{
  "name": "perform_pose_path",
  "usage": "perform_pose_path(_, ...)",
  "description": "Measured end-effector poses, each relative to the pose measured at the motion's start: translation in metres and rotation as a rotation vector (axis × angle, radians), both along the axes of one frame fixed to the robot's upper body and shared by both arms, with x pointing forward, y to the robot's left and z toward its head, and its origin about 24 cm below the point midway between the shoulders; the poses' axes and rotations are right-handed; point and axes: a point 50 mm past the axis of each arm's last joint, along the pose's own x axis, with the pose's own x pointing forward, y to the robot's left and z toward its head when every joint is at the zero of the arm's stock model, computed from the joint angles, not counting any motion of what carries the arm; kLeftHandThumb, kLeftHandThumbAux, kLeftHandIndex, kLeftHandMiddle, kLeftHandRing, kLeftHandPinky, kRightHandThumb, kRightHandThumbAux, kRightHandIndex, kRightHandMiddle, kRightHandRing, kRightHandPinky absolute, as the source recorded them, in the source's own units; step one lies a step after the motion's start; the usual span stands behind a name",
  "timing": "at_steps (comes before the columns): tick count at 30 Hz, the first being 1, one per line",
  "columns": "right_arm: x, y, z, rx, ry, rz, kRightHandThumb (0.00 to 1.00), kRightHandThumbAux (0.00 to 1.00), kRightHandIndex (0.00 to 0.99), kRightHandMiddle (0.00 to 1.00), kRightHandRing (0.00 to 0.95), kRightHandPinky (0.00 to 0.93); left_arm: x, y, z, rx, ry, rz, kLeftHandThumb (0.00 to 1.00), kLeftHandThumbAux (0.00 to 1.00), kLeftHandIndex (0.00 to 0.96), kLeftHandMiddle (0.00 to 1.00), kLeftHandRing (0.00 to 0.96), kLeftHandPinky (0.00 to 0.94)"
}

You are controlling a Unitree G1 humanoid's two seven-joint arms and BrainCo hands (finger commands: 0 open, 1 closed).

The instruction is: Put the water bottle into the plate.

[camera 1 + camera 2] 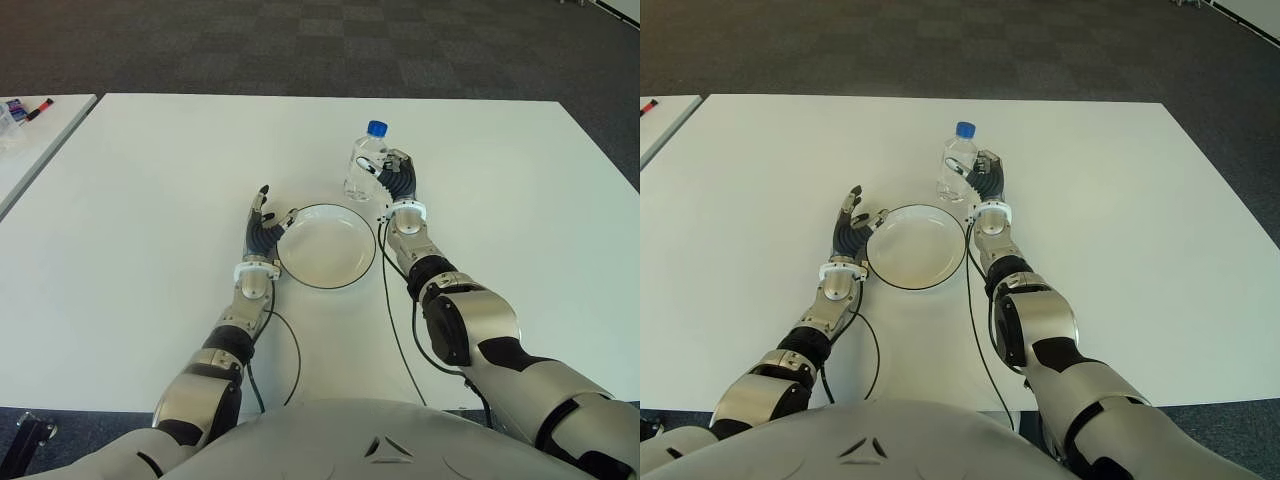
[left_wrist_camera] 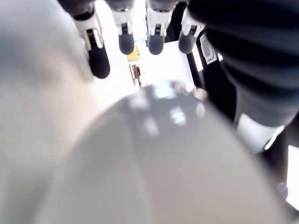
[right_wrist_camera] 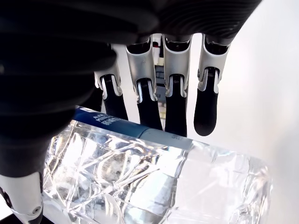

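Torso: my robot's grey chest fills the near edge of the eye views, both arms reaching forward over the white table (image 1: 150,180).
Left hand (image 1: 262,228): I see it just beside the plate's left rim, fingers extended and relaxed, holding nothing.
Plate (image 1: 326,246): white with a dark rim, between my two hands, nothing in it.
Right hand (image 1: 396,180): beyond the plate's right edge, against the water bottle; I cannot tell from its fingers (image 3: 205,109) whether the grip has closed.
Water bottle (image 1: 366,160): clear, blue cap, upright on the table just beyond the plate.
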Motion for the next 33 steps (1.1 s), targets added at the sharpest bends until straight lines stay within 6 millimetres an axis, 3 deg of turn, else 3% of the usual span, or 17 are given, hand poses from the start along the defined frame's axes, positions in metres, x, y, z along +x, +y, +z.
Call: perform_pose_path(33, 0.001, 0.008, 0.013, 0.059, -0.099, 0.043, 0.955, 0.653, 0.442, 0.489, 0.463, 0.523, 0.001, -0.001, 0.000, -0.002, 0.003, -0.002, 0.244, 0.618, 0.026, 0.002, 0.000, 0.000)
